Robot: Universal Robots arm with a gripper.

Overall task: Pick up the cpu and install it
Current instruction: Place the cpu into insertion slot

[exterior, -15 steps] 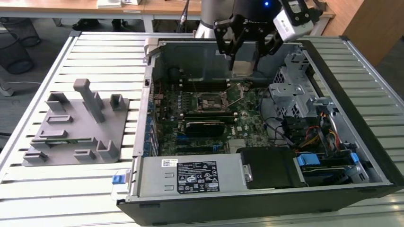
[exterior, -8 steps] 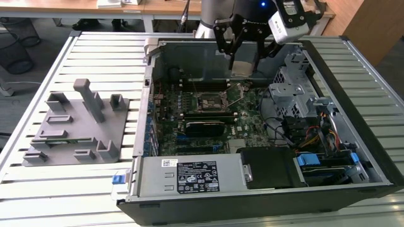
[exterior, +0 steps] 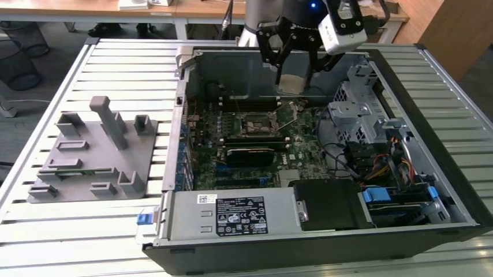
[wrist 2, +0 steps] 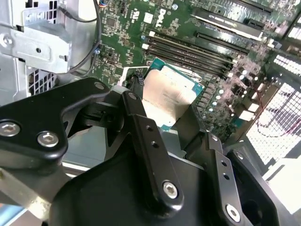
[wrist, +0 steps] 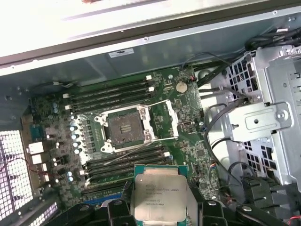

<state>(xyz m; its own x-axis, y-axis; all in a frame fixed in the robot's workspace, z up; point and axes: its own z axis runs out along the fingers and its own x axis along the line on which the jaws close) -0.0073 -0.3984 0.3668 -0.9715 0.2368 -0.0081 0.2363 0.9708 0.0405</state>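
My gripper (exterior: 292,74) hangs over the open computer case (exterior: 181,115), shut on the cpu (exterior: 294,85), a small square chip with a silvery top. In both wrist views the cpu (wrist: 160,192) (wrist 2: 170,95) sits clamped between the black fingers (wrist: 203,209). The motherboard socket (exterior: 257,123) (wrist: 123,128) lies below with its metal frame swung open and its black centre bare. In the exterior view, the cpu hovers above the board, a little to the right of the socket and behind it.
A grey tray (exterior: 92,156) with upright posts rests on the slatted table at the exterior view's left, with a green memory stick (exterior: 73,171) lying in it. Inside the case, a metal drive cage (exterior: 354,109) and cables (exterior: 381,167) crowd the right, and a power supply (exterior: 231,214) fills the front.
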